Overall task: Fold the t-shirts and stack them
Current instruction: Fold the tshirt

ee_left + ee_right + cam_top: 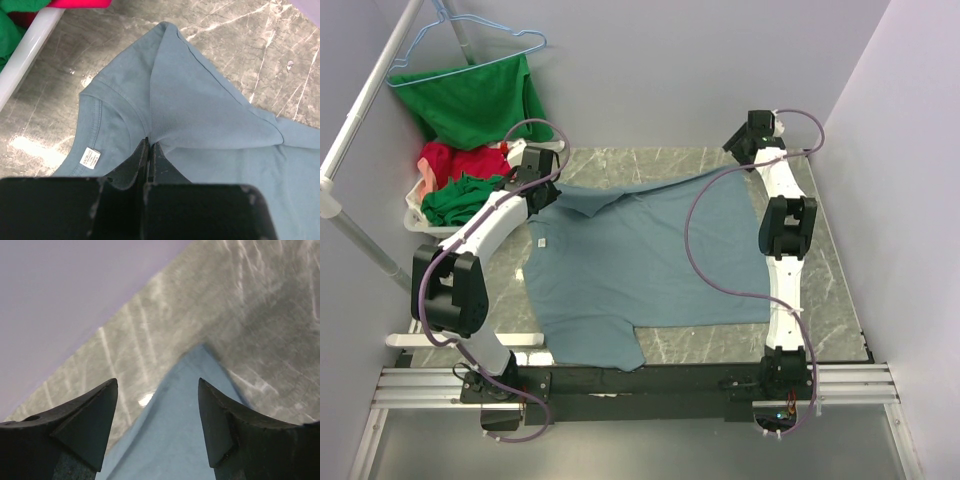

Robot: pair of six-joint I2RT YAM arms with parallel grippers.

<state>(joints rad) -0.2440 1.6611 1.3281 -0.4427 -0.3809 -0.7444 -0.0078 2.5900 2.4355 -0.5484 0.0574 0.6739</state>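
Since the grey-blue t-shirt [650, 260] lies spread on the marble table [835, 290] with its collar toward the left arm and its hem toward the right arm, its long axis runs across the table from one arm to the other, and the coming move turns on that. The left gripper [150, 143] is clamped on a pinch of cloth at the shoulder just beside the collar, near the white label [90, 156], and the fabric rises in a ridge from the jaws toward the far sleeve. The right gripper [157, 387] stands wide with nothing between its jaws. The shirt's far hem corner [197, 365] lies just below and ahead of it, pointing out at bare stone, so this arm is the nearer one and would need to drop and close on that corner. With both far points held, I judge the far edge could be drawn toward the near edge for a lengthwise fold. A red shirt [445, 160] and a green shirt [460, 200] sit in the white bin [417, 215] at the far left.
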